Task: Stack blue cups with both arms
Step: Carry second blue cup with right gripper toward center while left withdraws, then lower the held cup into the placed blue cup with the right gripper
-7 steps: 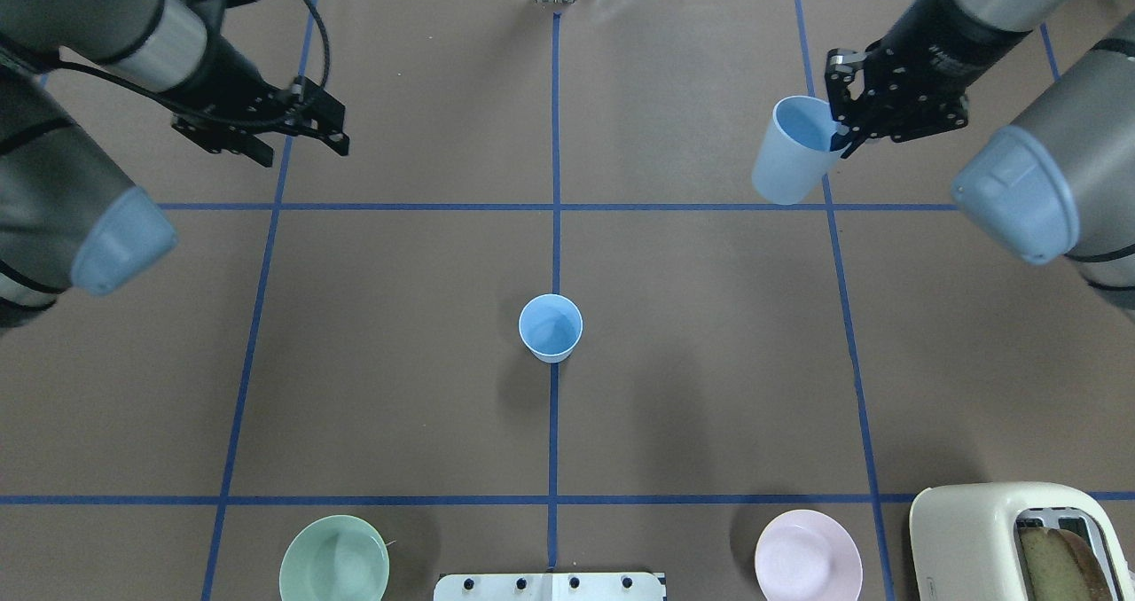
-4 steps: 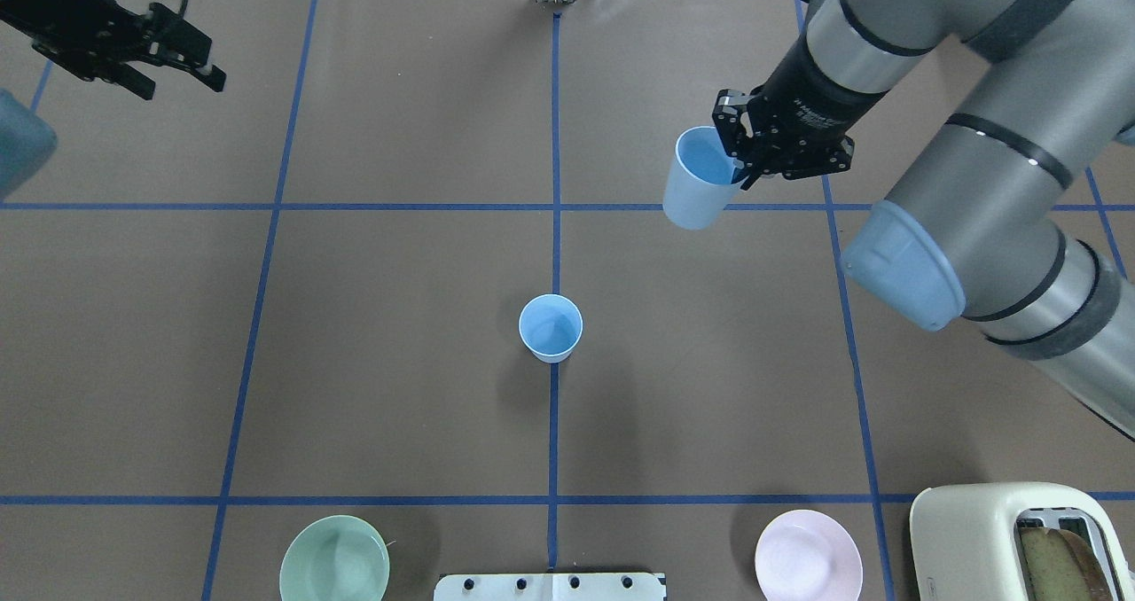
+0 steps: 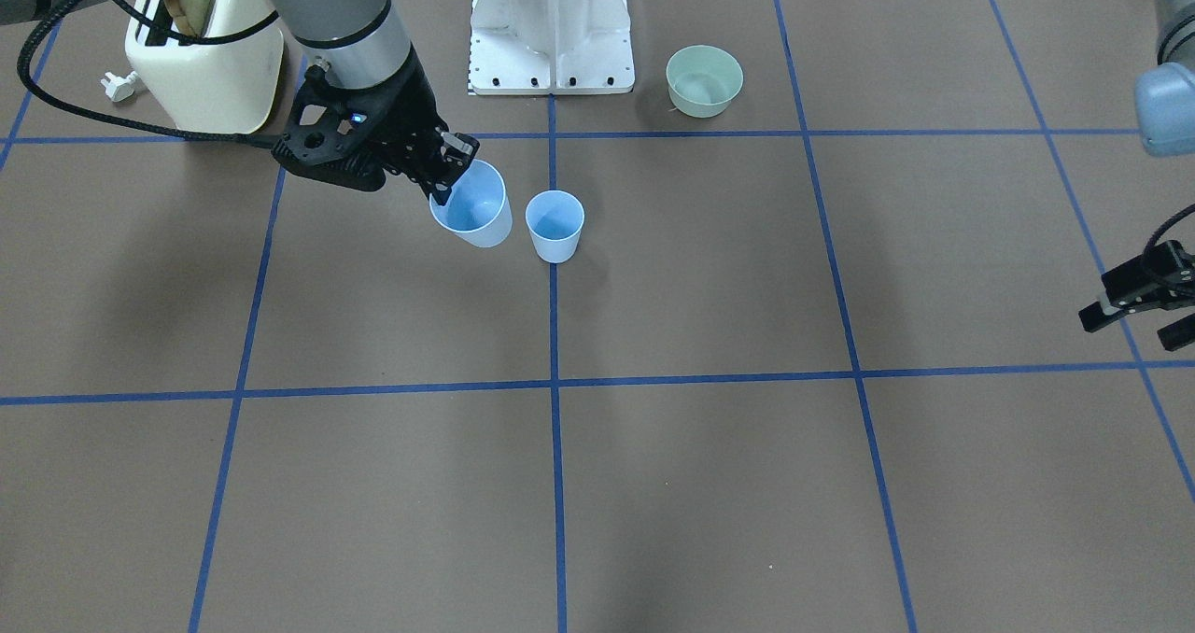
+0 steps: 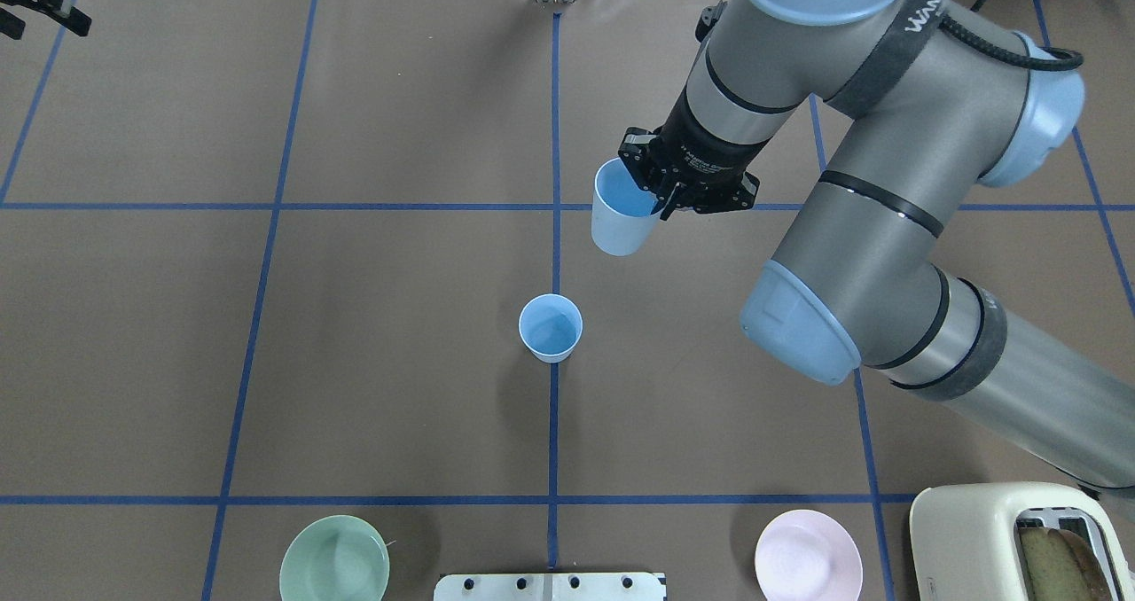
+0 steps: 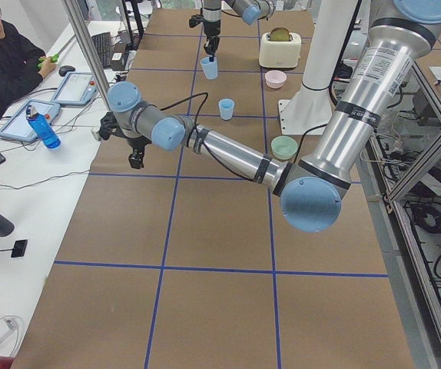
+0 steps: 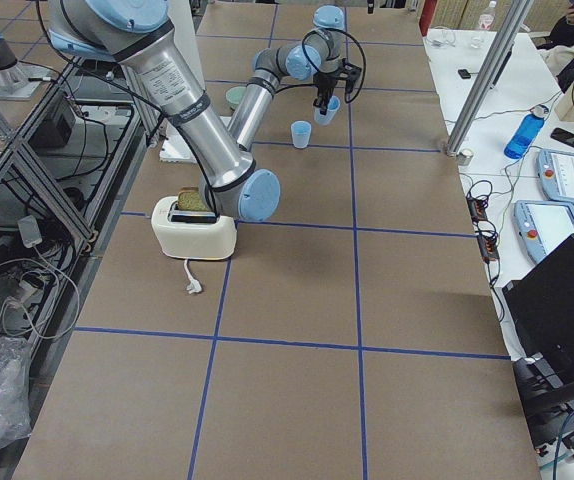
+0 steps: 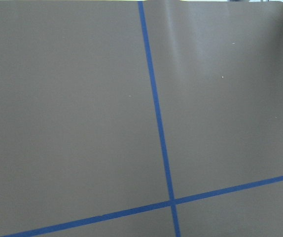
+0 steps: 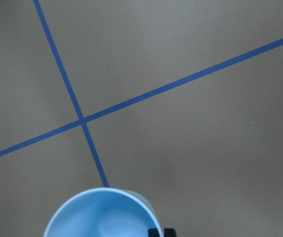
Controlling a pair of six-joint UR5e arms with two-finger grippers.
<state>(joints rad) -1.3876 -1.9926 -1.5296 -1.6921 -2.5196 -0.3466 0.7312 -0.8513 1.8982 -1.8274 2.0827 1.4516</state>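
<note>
One pale-blue cup (image 4: 551,327) stands upright and alone at the table's middle, on the blue centre line; it also shows in the front view (image 3: 555,225). My right gripper (image 4: 661,200) is shut on the rim of the second blue cup (image 4: 619,222) and holds it tilted in the air, beyond and to the right of the standing cup. In the front view the held cup (image 3: 472,206) hangs just beside the standing one. The right wrist view shows the held cup's rim (image 8: 102,215). My left gripper (image 3: 1134,314) is open and empty, far off at the table's left side.
A green bowl (image 4: 334,558) and a pink bowl (image 4: 808,555) sit near the robot's edge, either side of the white base mount (image 4: 550,586). A cream toaster (image 4: 1011,539) with bread stands at the near right corner. Blue tape lines grid the brown table.
My right arm has swung left and inward with the blue cup in its grip, toward the standing cup. My left arm has drawn back to the far left corner.
</note>
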